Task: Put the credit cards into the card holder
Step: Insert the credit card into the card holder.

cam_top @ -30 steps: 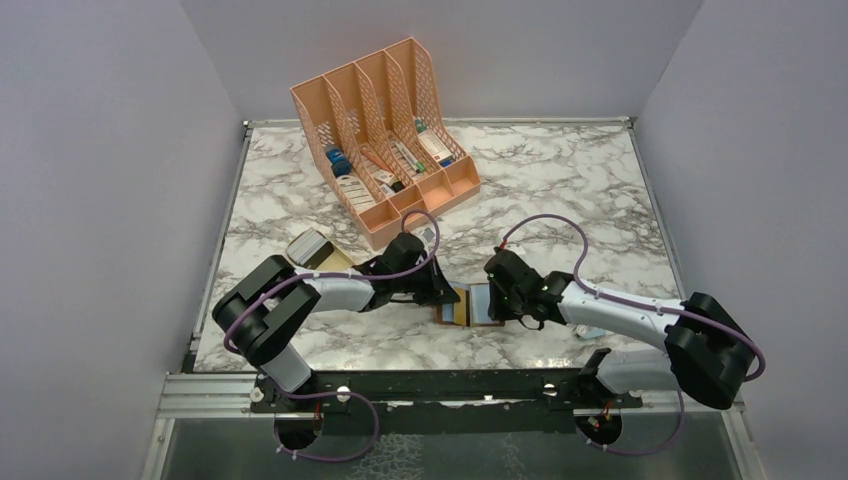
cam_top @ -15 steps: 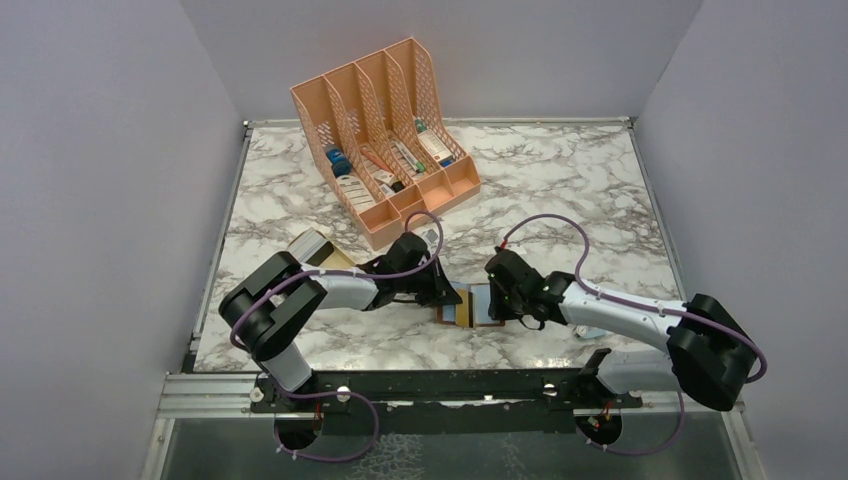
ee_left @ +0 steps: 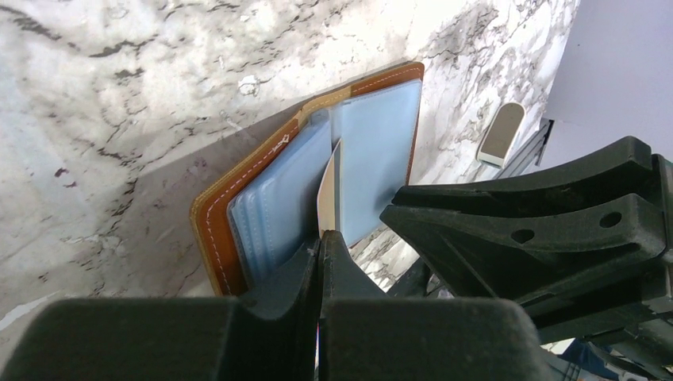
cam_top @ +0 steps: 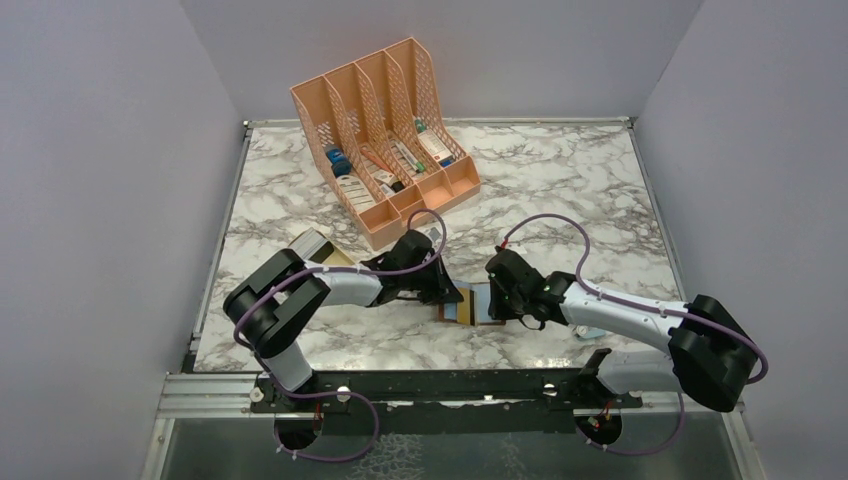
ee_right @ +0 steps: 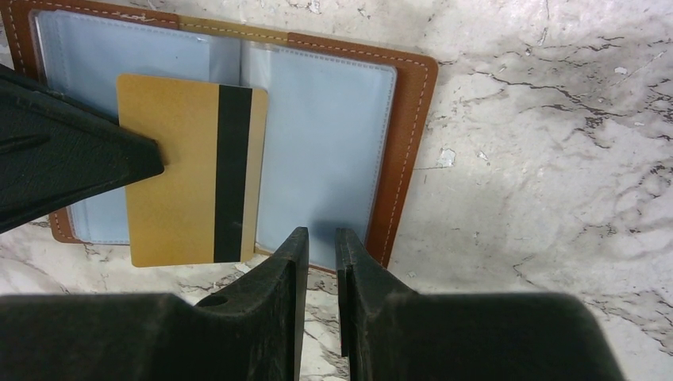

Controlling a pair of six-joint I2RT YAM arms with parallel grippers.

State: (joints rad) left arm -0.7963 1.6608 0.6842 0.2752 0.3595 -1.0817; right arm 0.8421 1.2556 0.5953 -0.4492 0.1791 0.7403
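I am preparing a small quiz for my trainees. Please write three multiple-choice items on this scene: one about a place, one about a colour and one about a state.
1. Where does the card holder lie?
A) at the far right corner
B) on the table, between the grippers
C) off the table's edge

2. What colour is the stripe on the gold card?
A) black
B) red
C) white

3. How is the card holder?
A) folded shut
B) standing on edge
C) open flat

Answers:
1 B: it lies on the marble between the left gripper and the right gripper.
2 A: a black band crosses the card.
3 C: both pale sleeves face up.
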